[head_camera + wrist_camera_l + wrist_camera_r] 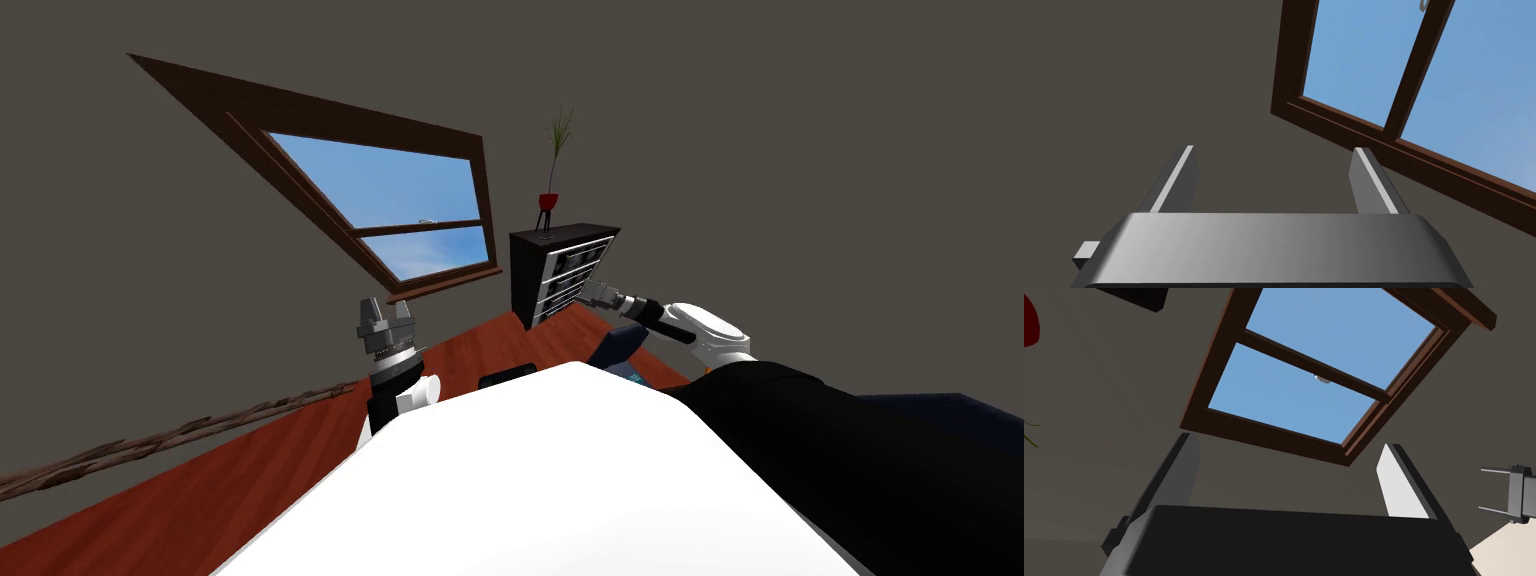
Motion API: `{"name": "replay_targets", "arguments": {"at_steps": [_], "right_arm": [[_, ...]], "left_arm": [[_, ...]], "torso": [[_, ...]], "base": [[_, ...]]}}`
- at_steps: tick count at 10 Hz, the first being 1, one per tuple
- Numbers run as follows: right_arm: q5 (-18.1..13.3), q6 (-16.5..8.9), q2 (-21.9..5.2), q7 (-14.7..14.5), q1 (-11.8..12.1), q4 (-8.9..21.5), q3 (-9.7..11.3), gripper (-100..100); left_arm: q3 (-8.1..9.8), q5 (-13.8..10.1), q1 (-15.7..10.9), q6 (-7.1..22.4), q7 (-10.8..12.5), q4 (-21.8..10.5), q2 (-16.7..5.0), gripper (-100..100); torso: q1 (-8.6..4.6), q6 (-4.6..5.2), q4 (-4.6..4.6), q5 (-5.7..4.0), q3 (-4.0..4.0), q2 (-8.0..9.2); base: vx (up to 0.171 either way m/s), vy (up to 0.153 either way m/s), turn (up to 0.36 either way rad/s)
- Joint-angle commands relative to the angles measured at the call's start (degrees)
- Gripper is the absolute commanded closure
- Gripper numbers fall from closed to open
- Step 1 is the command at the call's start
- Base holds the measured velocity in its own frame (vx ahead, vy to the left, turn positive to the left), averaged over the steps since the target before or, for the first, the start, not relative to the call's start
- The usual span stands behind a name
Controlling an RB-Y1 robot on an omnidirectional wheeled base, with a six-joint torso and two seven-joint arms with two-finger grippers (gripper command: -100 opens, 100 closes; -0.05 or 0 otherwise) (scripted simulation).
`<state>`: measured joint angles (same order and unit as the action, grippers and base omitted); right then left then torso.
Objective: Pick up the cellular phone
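Observation:
A small flat black part of my own body shows against the red-brown surface (300, 460) just past my chest. My left gripper (386, 306) is raised to the left of it, pointing up. Its fingers stand open (1275, 148) with nothing between them. My right gripper (588, 291) reaches forward on the right, close to the front of a dark shelf unit (560, 268). It is open and empty too (1289, 440). The left gripper (1481, 488) also appears small at the edge of the right wrist view.
A dark blue flat item (618, 345) with teal marks lies under my right forearm. A broad black surface (900, 470) spreads on the right. A red pot with a thin plant (549, 200) stands on the shelf unit. A brown-framed window (400, 210) is in the wall ahead.

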<state>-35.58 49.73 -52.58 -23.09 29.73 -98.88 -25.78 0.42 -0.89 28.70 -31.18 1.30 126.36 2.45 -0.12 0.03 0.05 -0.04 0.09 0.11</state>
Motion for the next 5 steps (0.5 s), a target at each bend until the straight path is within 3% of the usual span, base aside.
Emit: {"name": "replay_targets", "arguments": {"at_steps": [1, 2, 3, 4, 5], "right_arm": [[-2.86, 2.29, -2.86, -0.57, 0.72, 2.86, -1.94, -100], [-3.32, 2.29, -4.57, -0.57, 0.72, 3.05, -1.94, -100], [-5.67, 4.47, -6.41, -1.12, 1.33, 5.64, -3.59, -100], [-6.44, 4.47, -8.51, -1.12, 1.33, 6.15, -3.59, -100], [-8.74, 6.34, -10.34, -1.57, 2.01, 7.99, -5.19, -100]], "left_arm": [[0.0, 0.0, 0.0, 0.0, 0.0, 0.0, 0.0, 0], [-0.01, 0.0, -0.01, 0.0, 0.0, 0.0, 0.0, 0], [0.0, 0.0, 0.0, 0.0, 0.0, 0.0, 0.0, 0], [-0.01, 0.0, -0.01, 0.0, 0.0, 0.0, 0.0, 0], [0.0, 0.0, 0.0, 0.0, 0.0, 0.0, 0.0, 0]], "torso": [[0.0, 0.0, 0.0, 0.0, 0.0, 0.0], [0.0, -0.07, -0.01, 0.0, -0.02, -0.01], [-0.02, -0.02, -0.01, 0.0, -0.01, -0.01], [-0.02, -0.06, -0.01, 0.0, -0.02, -0.03], [-0.02, -0.01, -0.01, 0.0, -0.03, -0.05]], "base": [[-0.043, -0.003, 0.205], [-0.045, -0.012, 0.128], [-0.042, -0.009, 0.206], [-0.031, -0.01, 0.109], [-0.029, -0.009, 0.226]]}}
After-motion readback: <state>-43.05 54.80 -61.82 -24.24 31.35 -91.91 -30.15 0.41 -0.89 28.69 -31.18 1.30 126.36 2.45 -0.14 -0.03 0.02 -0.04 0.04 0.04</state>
